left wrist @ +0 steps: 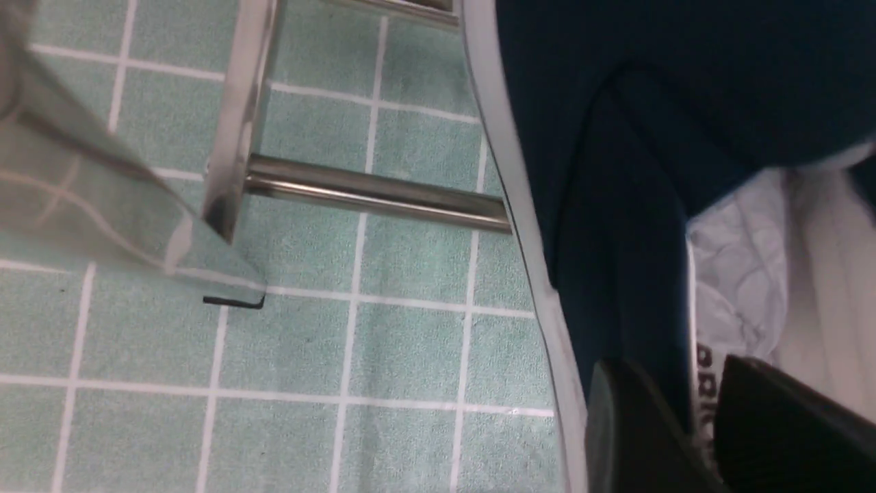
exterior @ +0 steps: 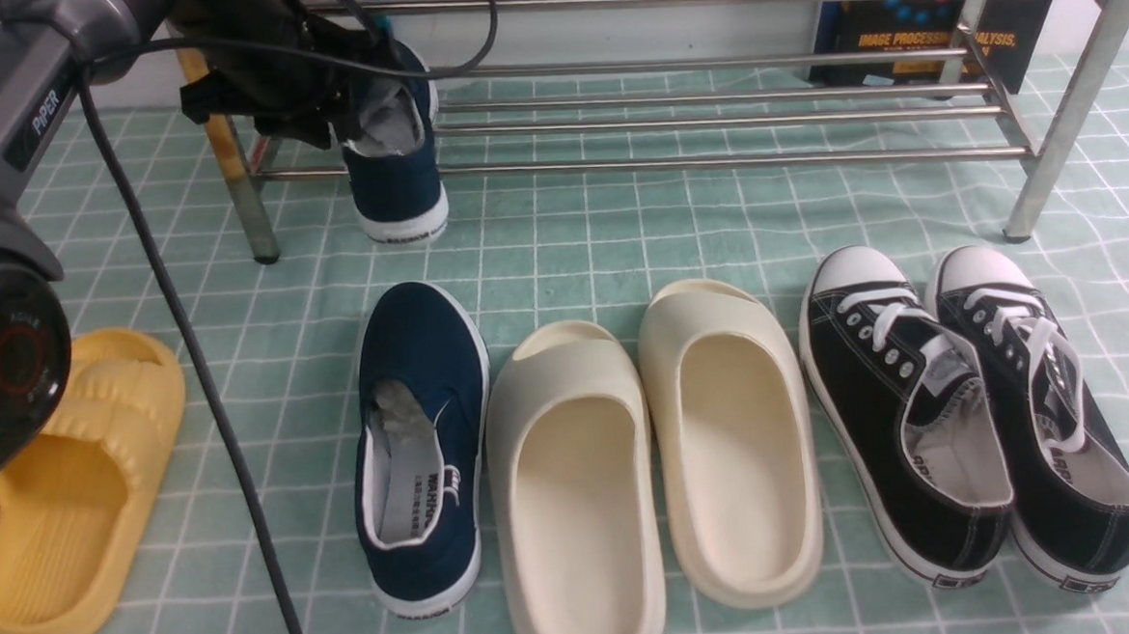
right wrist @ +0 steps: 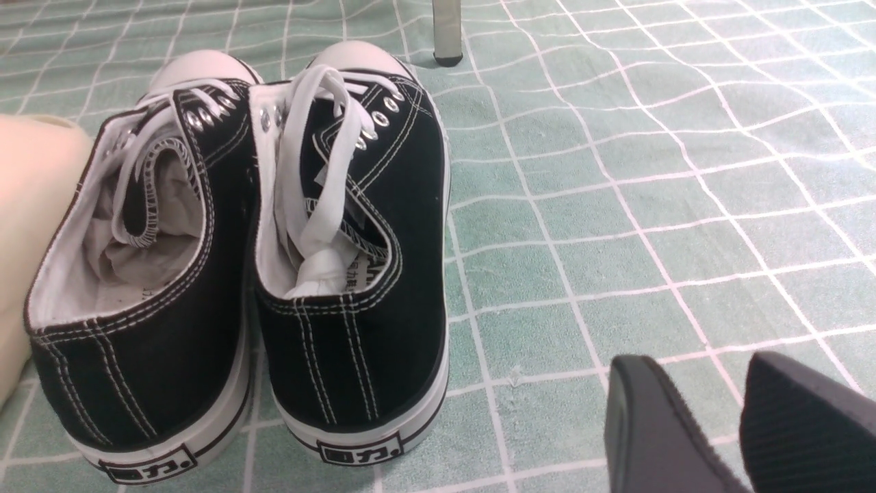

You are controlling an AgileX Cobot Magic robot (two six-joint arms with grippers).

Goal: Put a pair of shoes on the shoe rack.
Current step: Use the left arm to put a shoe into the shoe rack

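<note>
Green grid cloth (exterior: pixel 618 227) — shoe rack (exterior: pixel 711 162) at back; left hand (left wrist: pixel 705 424) opens around navy shoe (exterior: pixel 398 181).

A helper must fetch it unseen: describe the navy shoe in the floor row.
Find the metal shoe rack at the back of the green checked cloth; a row of footwear lies before it. The navy shoe sits between the yellow slippers and cream slippers. It alone there is dark blue and single; the left tool is opening around its twin.

Grey left arm (exterior: pixel 3 105) — white "PIPER" lettering, black cable (exterior: pixel 210 374) — with black hand (exterior: pixel 351 111).
</note>
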